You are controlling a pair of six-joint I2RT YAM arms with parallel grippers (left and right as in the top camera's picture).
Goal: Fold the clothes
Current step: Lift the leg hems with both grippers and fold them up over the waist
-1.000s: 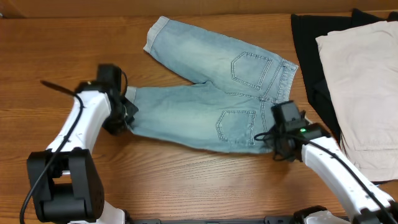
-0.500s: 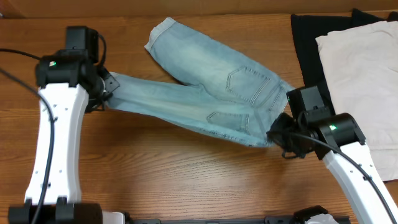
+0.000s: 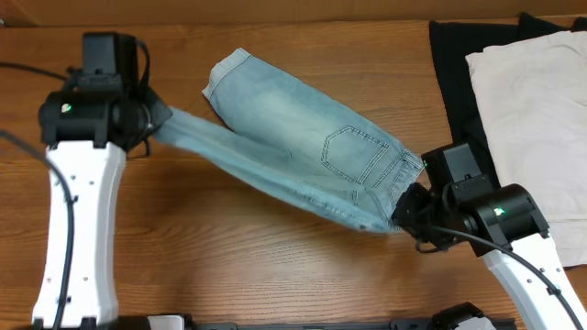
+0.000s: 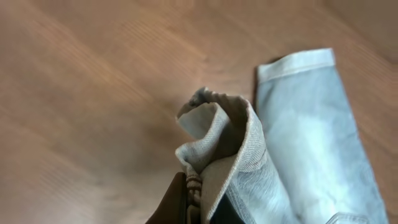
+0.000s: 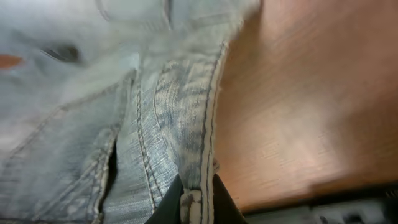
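The faded light-blue denim shorts run on a slant across my bench. One cuffed leg hem is clamped in my left gripper near the far-left corner, and the waistband seam is clamped in my right gripper towards the front edge, right of centre. The other leg lies flat towards the far edge, apart from the black cloth garment and the cream-white fabric garment at the right edge.

A brown wooden table is shown. One cuffed leg of the light-blue denim shorts is spread on it, while the other leg is held off the wood. At the right end a black garment is laid, overlapped by a cream-white garment.
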